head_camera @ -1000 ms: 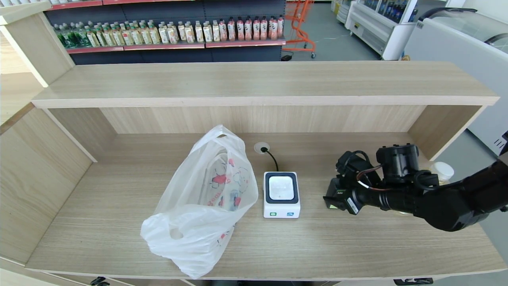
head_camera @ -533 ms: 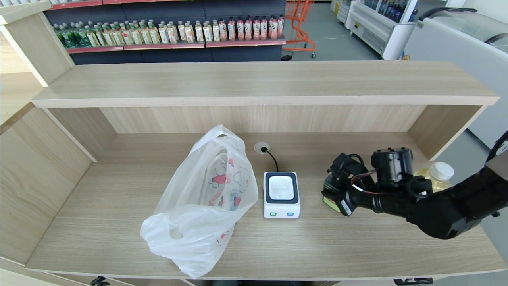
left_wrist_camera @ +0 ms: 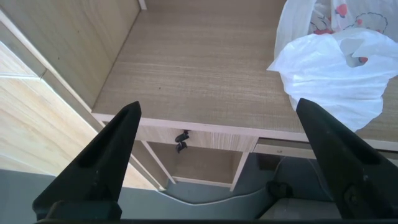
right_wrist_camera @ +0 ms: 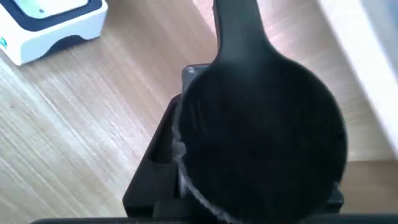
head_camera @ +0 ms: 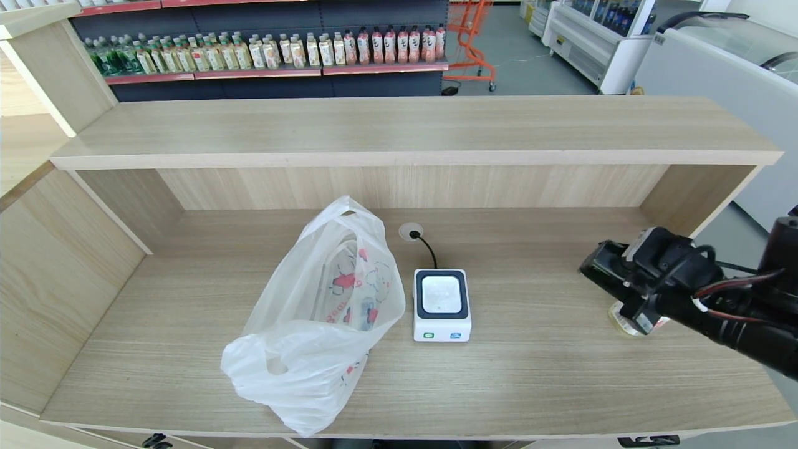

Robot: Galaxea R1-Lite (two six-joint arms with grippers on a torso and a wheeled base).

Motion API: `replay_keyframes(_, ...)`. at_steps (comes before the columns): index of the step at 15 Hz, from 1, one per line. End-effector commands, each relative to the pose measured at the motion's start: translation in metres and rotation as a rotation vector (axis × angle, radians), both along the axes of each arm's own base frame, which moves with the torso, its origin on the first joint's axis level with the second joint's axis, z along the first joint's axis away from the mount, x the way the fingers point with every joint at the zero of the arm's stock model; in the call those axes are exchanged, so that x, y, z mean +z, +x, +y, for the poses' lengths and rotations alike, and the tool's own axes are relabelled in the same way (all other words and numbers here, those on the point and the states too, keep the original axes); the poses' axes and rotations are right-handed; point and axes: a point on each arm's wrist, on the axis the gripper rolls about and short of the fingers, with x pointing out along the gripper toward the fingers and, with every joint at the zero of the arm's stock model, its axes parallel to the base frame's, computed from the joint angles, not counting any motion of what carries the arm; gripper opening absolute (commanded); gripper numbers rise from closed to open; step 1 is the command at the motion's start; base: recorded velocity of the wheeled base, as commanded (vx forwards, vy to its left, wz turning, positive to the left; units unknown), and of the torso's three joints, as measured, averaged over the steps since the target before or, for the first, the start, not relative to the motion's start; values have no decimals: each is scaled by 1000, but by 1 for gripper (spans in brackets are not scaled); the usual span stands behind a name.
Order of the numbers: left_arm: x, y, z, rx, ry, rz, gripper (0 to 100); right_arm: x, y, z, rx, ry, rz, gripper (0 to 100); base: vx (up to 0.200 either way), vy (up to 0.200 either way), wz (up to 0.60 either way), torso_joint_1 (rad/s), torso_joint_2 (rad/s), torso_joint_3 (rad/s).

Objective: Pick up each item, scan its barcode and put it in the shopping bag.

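We find the left gripper [left_wrist_camera: 217, 104] spread wide and empty above the near edge of the counter [left_wrist_camera: 199, 56], near the white shopping bag [left_wrist_camera: 336, 62]. The right gripper [head_camera: 614, 274] sits over a bottle [head_camera: 623, 321] of yellowish liquid standing at the counter's right end, well apart from the scanner [head_camera: 442, 304]. It is less than half open.

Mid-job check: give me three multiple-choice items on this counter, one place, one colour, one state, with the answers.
1. Relative to the shopping bag, the scanner stands: A inside it; B to its right; C behind it.
2. The shopping bag is: A black; B green; C white with red print.
3. The left gripper is: A open; B shut on the bag; C shut on a bottle.
Answers: B, it sits beside the bag on the robot's right; C, white plastic with red figures; A, its fingers stand wide apart, nothing between.
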Motion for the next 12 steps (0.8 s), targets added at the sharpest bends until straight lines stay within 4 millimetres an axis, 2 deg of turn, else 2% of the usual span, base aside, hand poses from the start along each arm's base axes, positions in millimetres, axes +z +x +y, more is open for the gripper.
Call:
replay_keyframes(1,0,0,0,0,0,0,100,19,-21,-8,32,-64,-137,0,0,0,0,0,0,0)
replay_keyframes(4,0,0,0,0,0,0,100,18,-16,-9,416,-478,-462,0,0,0,0,0,0,0)
replay_keyframes(5,0,0,0,0,0,0,100,18,-19,-5,579,-599,-622,0,0,0,0,0,0,0)
replay_keyframes(6,0,0,0,0,0,0,100,13,-22,7,739,-706,-801,0,0,0,0,0,0,0)
replay_keyframes(7,0,0,0,0,0,0,100,9,-23,17,828,-757,-912,0,0,0,0,0,0,0)
replay_keyframes(8,0,0,0,0,0,0,100,0,-27,35,1004,-772,-1078,0,0,0,0,0,0,0)
replay_keyframes(9,0,0,0,0,0,0,100,-12,-30,51,1130,-752,-1120,0,0,0,0,0,0,0)
replay_keyframes(11,0,0,0,0,0,0,100,-29,-31,63,1236,-736,-1091,0,0,0,0,0,0,0)
replay_keyframes(12,0,0,0,0,0,0,100,-29,-34,63,1264,-725,-1153,0,0,0,0,0,0,0)
